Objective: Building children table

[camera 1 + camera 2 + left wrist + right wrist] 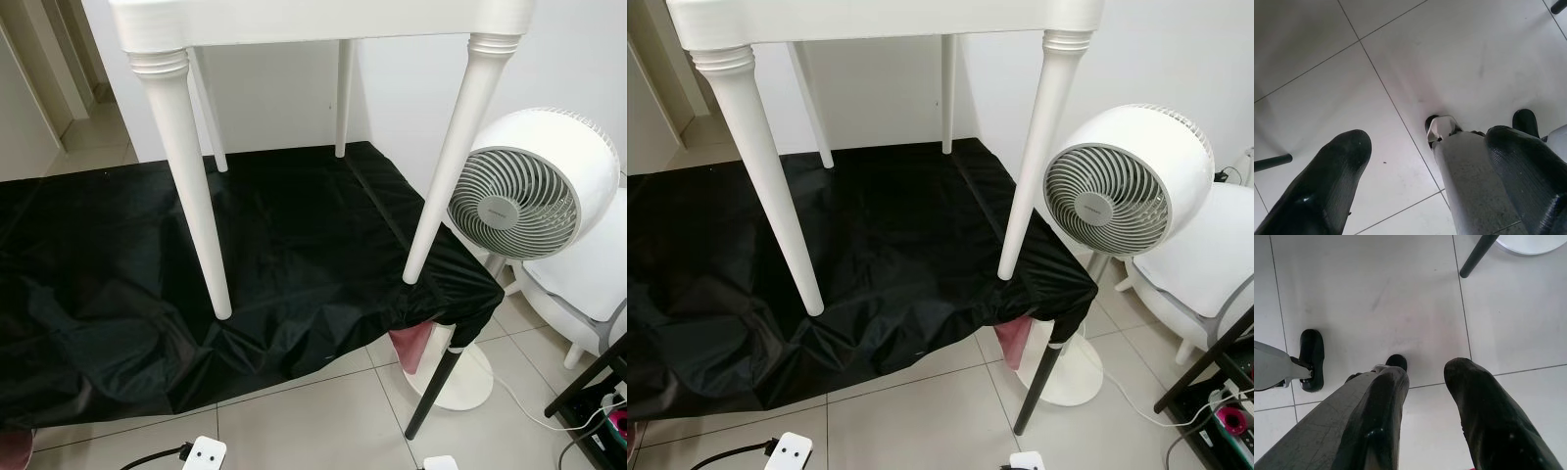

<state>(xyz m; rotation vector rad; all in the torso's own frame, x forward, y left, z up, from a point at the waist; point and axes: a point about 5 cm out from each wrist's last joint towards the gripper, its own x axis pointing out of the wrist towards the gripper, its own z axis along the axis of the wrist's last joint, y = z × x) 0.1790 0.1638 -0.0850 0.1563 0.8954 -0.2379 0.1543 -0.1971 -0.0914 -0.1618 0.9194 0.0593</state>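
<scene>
Here, white children table [294, 20] on 4 legs upon black sheet [294, 245], left end effector [1425, 186] and right end effector [1425, 416] both spread, empty

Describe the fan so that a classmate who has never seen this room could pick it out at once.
Start at the low table under the black cover, where the white children's table stands. Off that covered table's right corner, on the tiled floor, stands the fan. It is the only round thing there: a white drum-shaped head with a grey spiral grille, on a pole with a round white base.
</scene>
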